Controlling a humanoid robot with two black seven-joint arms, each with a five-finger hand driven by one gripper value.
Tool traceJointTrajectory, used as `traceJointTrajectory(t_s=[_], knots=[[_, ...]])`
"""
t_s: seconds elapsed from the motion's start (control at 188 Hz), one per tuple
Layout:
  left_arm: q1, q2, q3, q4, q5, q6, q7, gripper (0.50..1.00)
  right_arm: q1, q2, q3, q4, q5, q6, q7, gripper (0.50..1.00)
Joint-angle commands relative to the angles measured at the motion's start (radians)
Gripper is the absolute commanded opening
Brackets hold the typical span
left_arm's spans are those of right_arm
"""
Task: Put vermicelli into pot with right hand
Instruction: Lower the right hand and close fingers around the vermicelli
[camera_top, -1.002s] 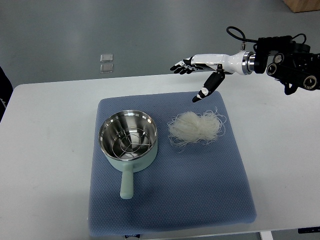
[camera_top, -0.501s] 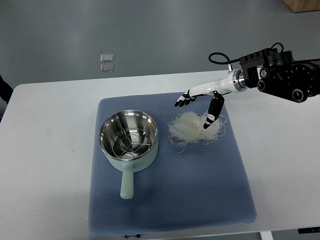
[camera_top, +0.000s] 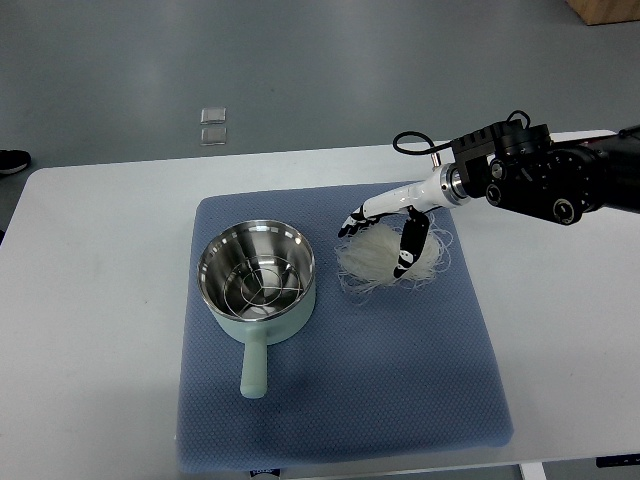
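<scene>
A loose nest of white vermicelli (camera_top: 385, 255) lies on the blue mat (camera_top: 340, 400), to the right of the pot. The pot (camera_top: 258, 275) is steel inside with a pale green body and handle, and a wire rack sits in its bottom. My right hand (camera_top: 378, 238) reaches in from the right and is down over the vermicelli. Its fingers (camera_top: 352, 222) are spread at the far left edge of the nest and its thumb (camera_top: 406, 250) presses into the middle of it. The noodles are still flat on the mat. My left arm does not show.
The mat covers the middle of a white table (camera_top: 90, 300). Two small clear squares (camera_top: 213, 126) lie on the grey floor beyond the table's far edge. A dark shoe (camera_top: 12, 158) shows at the left edge.
My right hand has come down and to the left, from above the mat's far edge onto the vermicelli. The arm has reached further in. The pot has not moved.
</scene>
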Motion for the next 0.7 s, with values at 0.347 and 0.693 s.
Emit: traceJointTrajectory(t_s=[0.347,0.693], knots=[[-0.002,0.0,0.0,0.0,0.0,0.0,0.0,1.0,-0.027,0.023,-0.099,-0.032,-0.045,-0.063,-0.009,0.84],[-0.003,0.0,0.0,0.0,0.0,0.0,0.0,1.0,-0.055,0.046,-0.13,-0.087,-0.103,-0.179,-0.018,0.5]])
